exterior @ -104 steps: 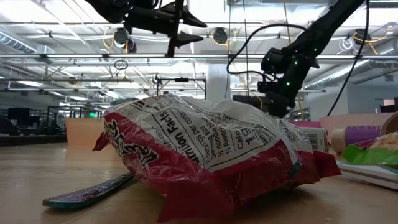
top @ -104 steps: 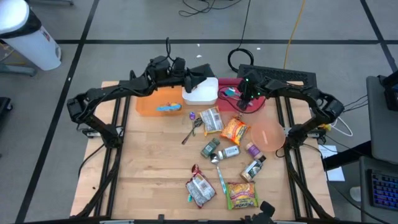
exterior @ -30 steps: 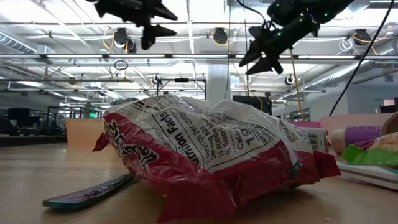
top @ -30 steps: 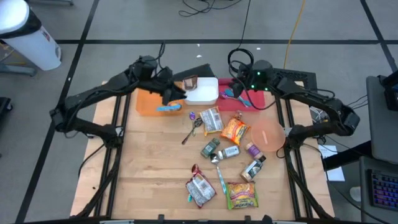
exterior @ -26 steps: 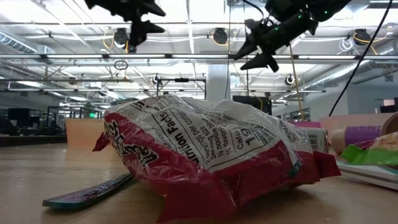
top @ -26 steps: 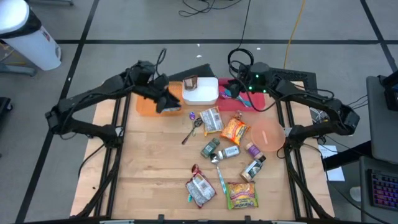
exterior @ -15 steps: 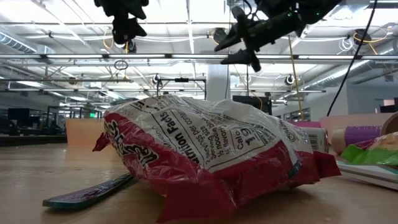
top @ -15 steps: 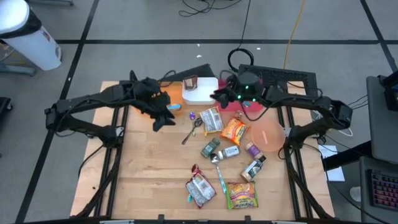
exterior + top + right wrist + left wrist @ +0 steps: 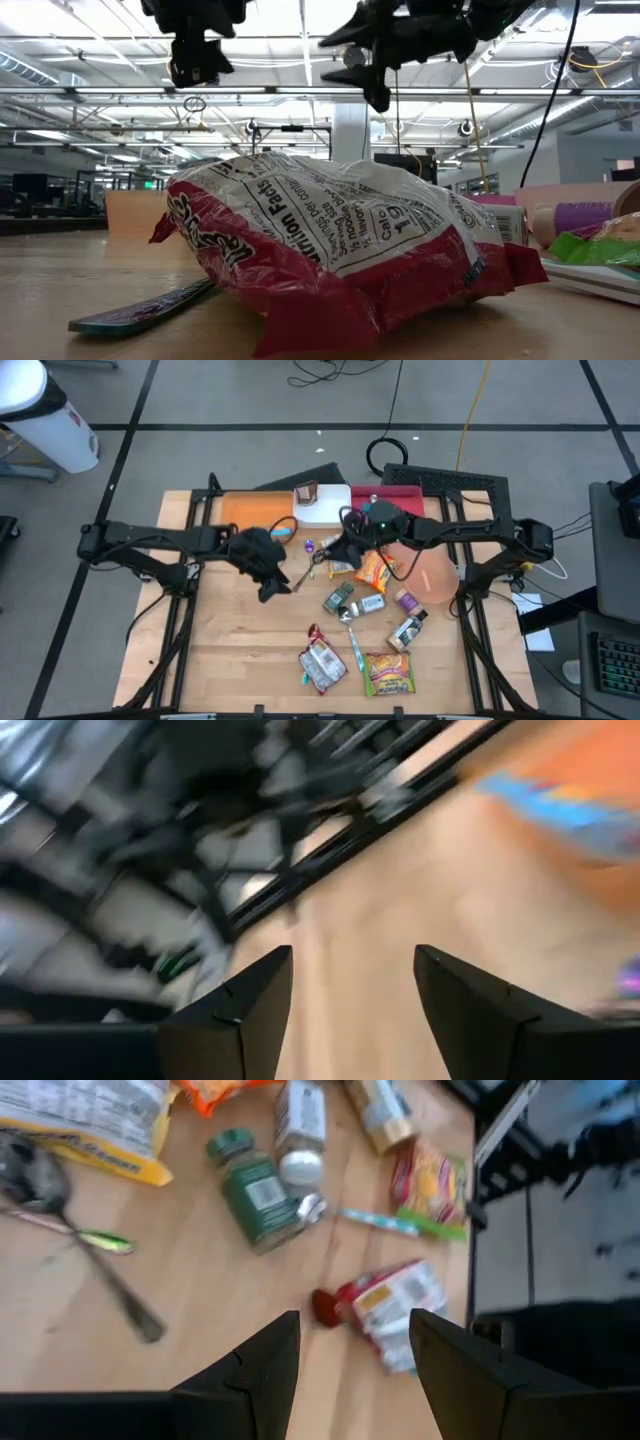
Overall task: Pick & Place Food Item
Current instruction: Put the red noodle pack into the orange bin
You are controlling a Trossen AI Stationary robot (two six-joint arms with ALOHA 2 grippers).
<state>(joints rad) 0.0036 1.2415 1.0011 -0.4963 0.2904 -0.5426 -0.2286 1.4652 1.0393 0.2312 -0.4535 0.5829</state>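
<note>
Both your grippers hang empty above the wooden desk [image 9: 230, 650], fingers apart.

Your left gripper [image 9: 277, 586] sits left of the desk's middle; your right gripper [image 9: 322, 554] is nearer the far edge, over a metal spoon [image 9: 309, 569]. The food lies loose: an orange snack bag [image 9: 377, 569] mid-desk, a red-and-white crinkled snack packet [image 9: 322, 661] by the near edge.

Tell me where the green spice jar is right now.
In the high view, the small green-lidded spice jar lies on its side mid-table, beside a clear white-capped bottle and just below the orange snack bag.
</note>
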